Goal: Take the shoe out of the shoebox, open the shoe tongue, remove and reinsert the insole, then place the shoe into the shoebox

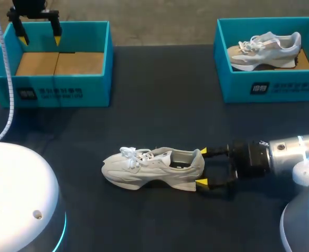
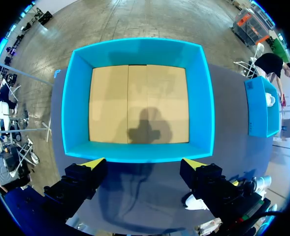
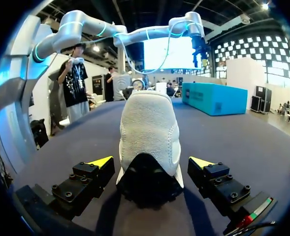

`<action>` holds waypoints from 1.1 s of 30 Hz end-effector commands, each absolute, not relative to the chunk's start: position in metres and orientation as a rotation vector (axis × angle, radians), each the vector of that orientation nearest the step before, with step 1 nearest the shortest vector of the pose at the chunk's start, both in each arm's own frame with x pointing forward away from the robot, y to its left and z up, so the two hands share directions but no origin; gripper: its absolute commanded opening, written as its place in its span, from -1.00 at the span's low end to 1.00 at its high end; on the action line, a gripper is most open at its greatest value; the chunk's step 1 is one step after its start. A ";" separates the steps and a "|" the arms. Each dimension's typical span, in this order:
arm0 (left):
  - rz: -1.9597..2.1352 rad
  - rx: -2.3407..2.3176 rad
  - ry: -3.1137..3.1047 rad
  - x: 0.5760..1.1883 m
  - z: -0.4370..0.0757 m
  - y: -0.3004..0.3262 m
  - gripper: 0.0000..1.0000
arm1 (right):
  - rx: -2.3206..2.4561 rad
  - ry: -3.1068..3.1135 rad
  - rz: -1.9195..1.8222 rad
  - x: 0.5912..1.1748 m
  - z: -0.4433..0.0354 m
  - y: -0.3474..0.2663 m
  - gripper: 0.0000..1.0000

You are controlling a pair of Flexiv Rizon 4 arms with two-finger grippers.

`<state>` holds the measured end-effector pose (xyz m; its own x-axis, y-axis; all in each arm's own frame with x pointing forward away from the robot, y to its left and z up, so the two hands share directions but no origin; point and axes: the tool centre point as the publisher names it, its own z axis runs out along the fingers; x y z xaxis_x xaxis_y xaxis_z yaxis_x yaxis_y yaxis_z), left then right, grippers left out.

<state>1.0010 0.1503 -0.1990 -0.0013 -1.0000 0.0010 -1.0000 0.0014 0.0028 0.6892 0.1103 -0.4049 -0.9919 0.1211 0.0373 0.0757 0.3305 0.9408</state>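
Shoe out of shoebox; right gripper is straddling heel, fingers wide. Left gripper is hovering wide over shoebox. Next probably: clamp heel, open tongue.

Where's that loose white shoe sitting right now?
In the head view the white shoe lies near the middle of the table, toe toward the left, its heel between the open fingers of the right gripper.
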 end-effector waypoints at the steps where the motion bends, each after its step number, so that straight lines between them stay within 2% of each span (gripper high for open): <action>1: -0.002 2.219 -2.221 1.001 -0.199 0.150 1.00 | 0.197 2.528 1.779 0.688 -0.406 0.114 1.00; 33: -0.002 2.219 -2.221 1.001 -0.199 0.150 1.00 | 0.223 2.523 1.783 0.687 -0.407 0.137 1.00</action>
<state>1.0010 0.1503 -0.1990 -0.0014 -1.0000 0.0010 -1.0000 0.0014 0.0028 0.6852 0.1312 -0.4062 -0.9890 0.1410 0.0454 0.0887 0.3180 0.9439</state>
